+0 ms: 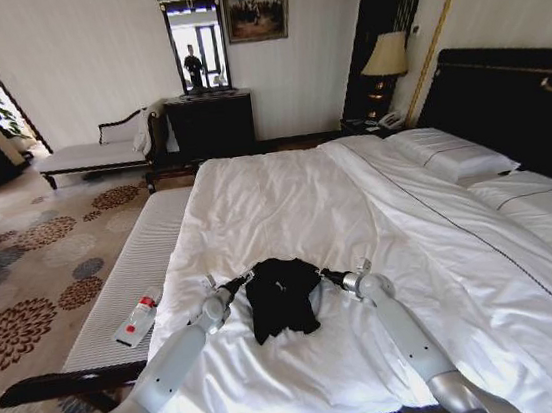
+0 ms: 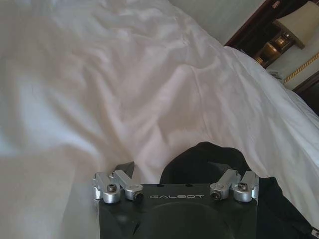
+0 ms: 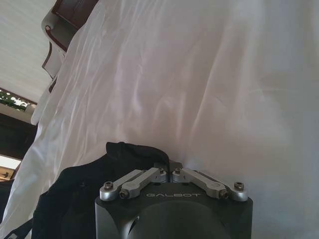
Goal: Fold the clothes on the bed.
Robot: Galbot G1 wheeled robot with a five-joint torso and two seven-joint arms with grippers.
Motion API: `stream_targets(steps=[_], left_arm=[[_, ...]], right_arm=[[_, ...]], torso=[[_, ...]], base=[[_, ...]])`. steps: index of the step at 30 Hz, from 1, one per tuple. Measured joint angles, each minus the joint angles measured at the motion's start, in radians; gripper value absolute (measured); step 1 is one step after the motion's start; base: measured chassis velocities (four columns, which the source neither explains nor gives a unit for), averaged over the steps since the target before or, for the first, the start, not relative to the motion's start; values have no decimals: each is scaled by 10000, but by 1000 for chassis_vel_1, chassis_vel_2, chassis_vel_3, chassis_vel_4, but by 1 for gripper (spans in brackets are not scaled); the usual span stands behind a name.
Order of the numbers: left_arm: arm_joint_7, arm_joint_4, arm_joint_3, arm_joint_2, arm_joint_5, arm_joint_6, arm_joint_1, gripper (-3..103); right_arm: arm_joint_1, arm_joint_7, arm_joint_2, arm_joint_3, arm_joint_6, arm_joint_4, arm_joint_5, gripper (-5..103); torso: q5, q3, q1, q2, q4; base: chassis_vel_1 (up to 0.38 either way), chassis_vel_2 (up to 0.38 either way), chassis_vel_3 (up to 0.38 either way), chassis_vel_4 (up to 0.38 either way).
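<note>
The clothes (image 1: 282, 298), a black T-shirt, lie spread out roughly flat on the white duvet of the bed (image 1: 286, 205), near its foot. My left gripper (image 1: 242, 280) sits at the shirt's left edge. In the left wrist view this left gripper (image 2: 174, 172) is open, and the black clothes (image 2: 209, 159) lie by one side of it. My right gripper (image 1: 327, 278) is at the shirt's right edge. The right wrist view shows the right gripper (image 3: 167, 168) shut, pinching the rim of the clothes (image 3: 119, 159).
A padded bench (image 1: 133, 274) runs along the bed's left side with a bottle (image 1: 139, 319) lying on it. Pillows (image 1: 451, 155) and the dark headboard (image 1: 514, 97) are on the right. A chaise (image 1: 98, 153), dresser (image 1: 210, 124) and lamp (image 1: 386, 57) stand along the far wall.
</note>
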Motion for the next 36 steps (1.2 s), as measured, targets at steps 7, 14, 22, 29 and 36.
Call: stream_targets(steps=[7,14,22,29,36], left_arm=[[10,-5,172,-28,98,15,-57,62],[-5,-187,275,44,165,2,-21,36],[-66,-202,158,74,175,-27,54,8],[-93,25,149,4,172,-28,5,1],[-267,-424,151,97,203,-74,-44,1]], right_arm=[[-8,15,-13,48,4,10,16,1],[-15,36,-8,60,25,12,7,1],[-21,41,-11,65,49,15,2,1],[-42,75,-13,16,53,145,44,1],[-100,136,-112,45,53,330,147,1]], torso=[[0,0,0,0,1],[0,0,0,0,1],[-1,0,0,0,0],[-1,0,0,0,1],[-1,0,0,0,0]], base=[[0,0,0,0],[0,0,0,0],[0,0,0,0],[0,0,0,0],[0,0,0,0]])
